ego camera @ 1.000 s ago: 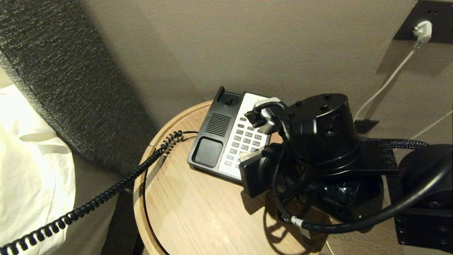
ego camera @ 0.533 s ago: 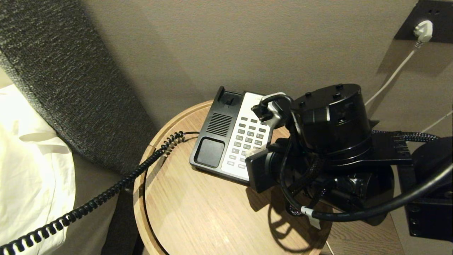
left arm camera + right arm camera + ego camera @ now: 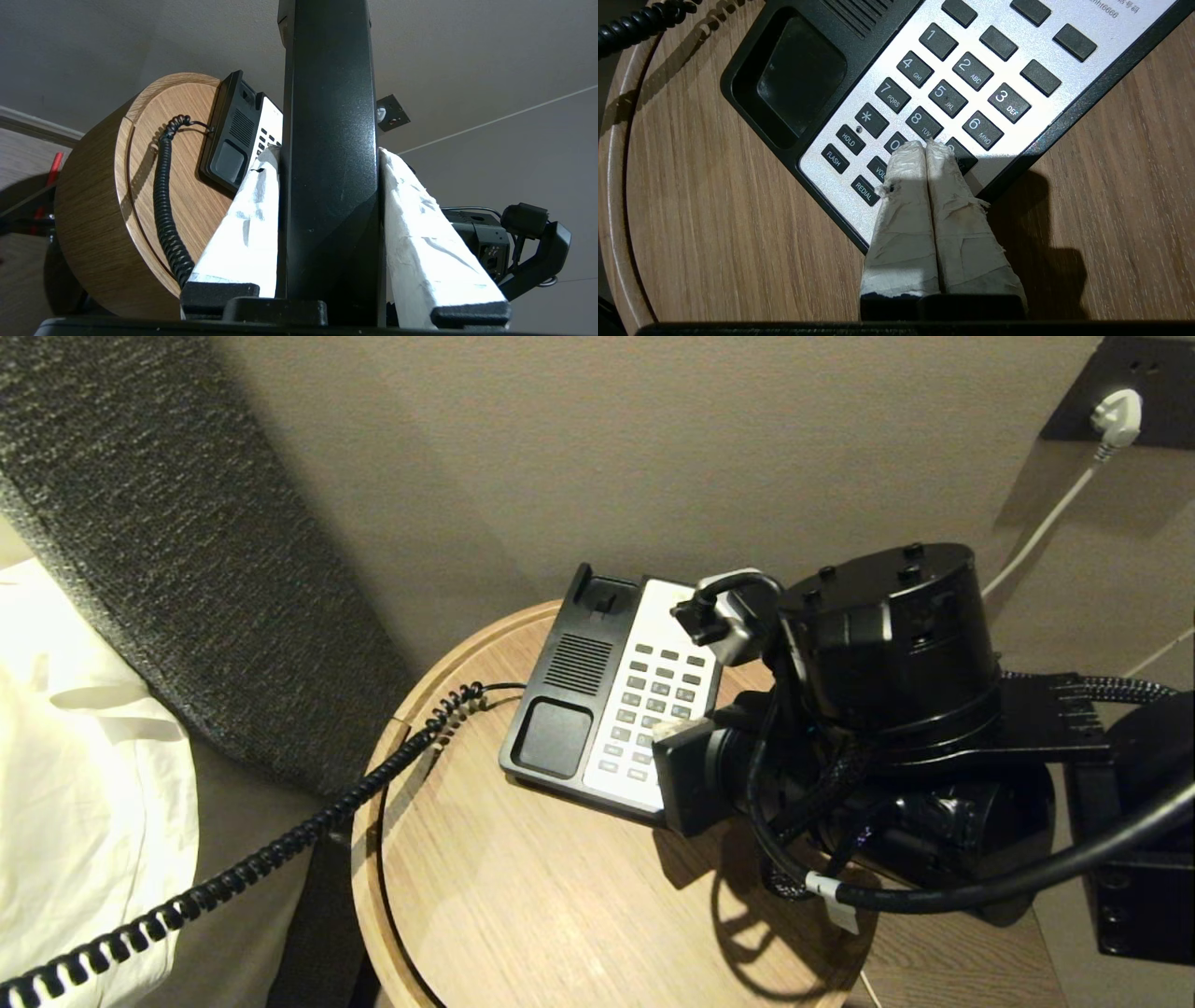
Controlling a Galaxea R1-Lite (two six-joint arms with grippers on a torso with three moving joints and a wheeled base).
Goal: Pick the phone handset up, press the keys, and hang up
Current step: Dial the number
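Note:
In the left wrist view my left gripper (image 3: 328, 150) is shut on the phone handset (image 3: 327, 93), a glossy black bar held off to the side of the table. Its coiled cord (image 3: 280, 845) runs off the table's left edge. The phone base (image 3: 558, 735) lies on the round wooden table (image 3: 523, 905) with its cradle empty. My right gripper (image 3: 926, 145) is shut, and its taped fingertips (image 3: 908, 158) rest over the lowest rows of the keys (image 3: 948, 98), by the 0 key. Seen from the head, that gripper (image 3: 667, 730) covers the right part of the keys (image 3: 653, 695).
A dark fabric headboard (image 3: 140, 523) and white bedding (image 3: 75, 756) stand left of the table. The wall lies close behind the phone. A white plug sits in a wall socket (image 3: 1116, 415) at the upper right. The table's raised rim (image 3: 369, 859) curves round the front.
My right arm has shifted to the right and a little toward the wall, uncovering more of the keypad. The phone base, the cord and the left arm have stayed put.

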